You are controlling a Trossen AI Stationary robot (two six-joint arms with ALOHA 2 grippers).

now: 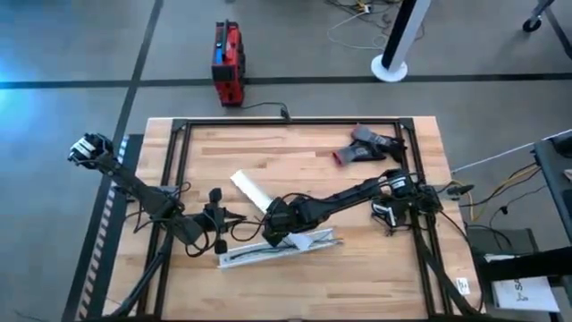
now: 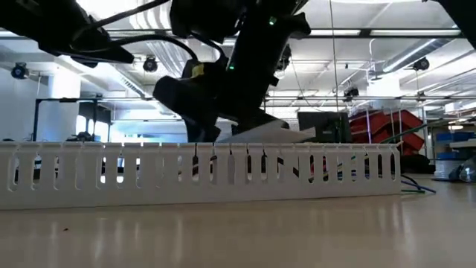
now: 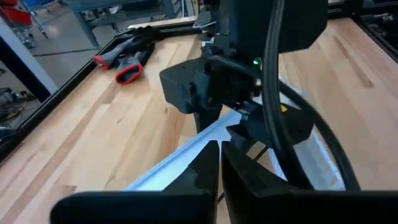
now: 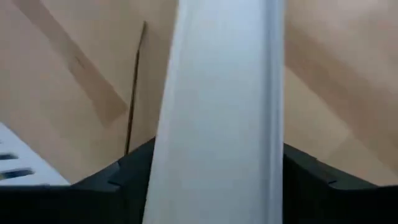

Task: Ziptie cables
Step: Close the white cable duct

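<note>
The wooden surface carries everything, with both arms reaching in over its front half. The right arm stretches from the right edge toward the middle. Its end effector is clamped on a flat white strip, which fills the gap between its two fingers and juts out toward the far left corner. The left arm comes in from the left edge. Its end effector hangs just beside the right one, fingers drawn almost together, and we see nothing between them.

The channel lies a little in front of the table's middle, just under and in front of the two end effectors. A pair of red-and-black gloves rests well apart, near the far right corner.

Through the channel's slots, in the low view, we make out dark and reddish bits. We take these for things behind the channel. A thin dark strand lies on the wood beside the strip. We cannot tell whether it is the ziptie or a loose wire, and we find no ziptie elsewhere.

We judge this to be an opening step: the strip is held clear so the wires can be reached, and no tying has begun. Next, the strip needs setting down away from the channel. Then one end effector must gather the limp cables while the other fetches the ziptie. That calls for a fine, low pinch.
</note>
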